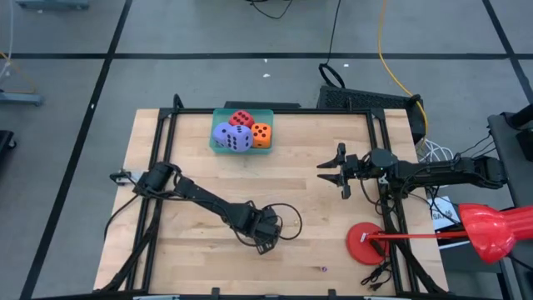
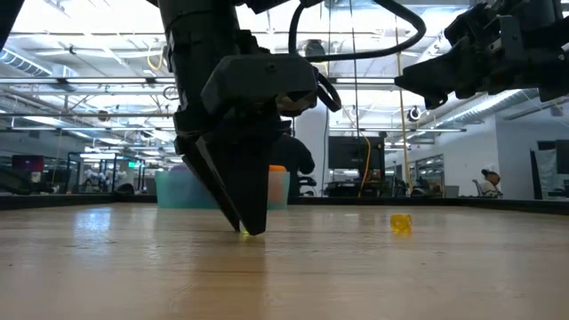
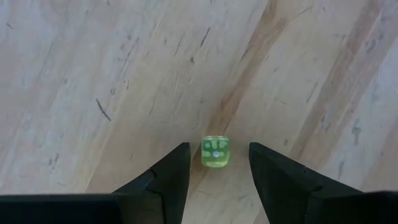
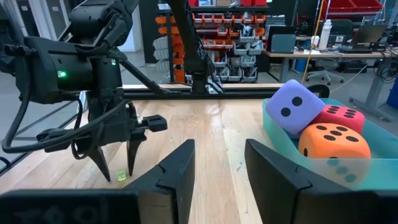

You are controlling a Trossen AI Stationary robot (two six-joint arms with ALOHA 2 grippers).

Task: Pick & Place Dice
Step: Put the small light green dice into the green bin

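- Here, our left gripper (image 3: 214, 180) stands point-down on the pale wooden tabletop (image 1: 308, 200) near its front edge, and its jaws are parted with a small translucent yellow-green die (image 3: 215, 151) sitting between the fingertips, touching neither finger as far as we can see.
- We judge that the fingers straddle the little die so that one closing move can pinch it from both sides; nothing is grasped yet.
- Our left arm reaches from its base at the left of the table, elbow low, diagonally toward the near middle, with the wrist bent so the fingers come almost straight down onto the wood.
- Farther back, the flat teal-green square tray (image 1: 218, 114) holds the big soft dice: a red cube (image 1: 242, 119), an orange cube (image 1: 261, 134) and a purple-blue cube (image 1: 232, 137) crowded together; we cannot tell whether a second purple-blue one sits there too.
- We take the tray to be the collecting place, which would explain why those cubes are packed inside it.
- A second small yellow die (image 2: 401, 223) lies alone on the wood, well apart from the left gripper.
- Our right gripper (image 1: 331, 172) hangs above the right side of the table, arm stretched in level from the right, jaws released and empty, pointing across toward the left arm.
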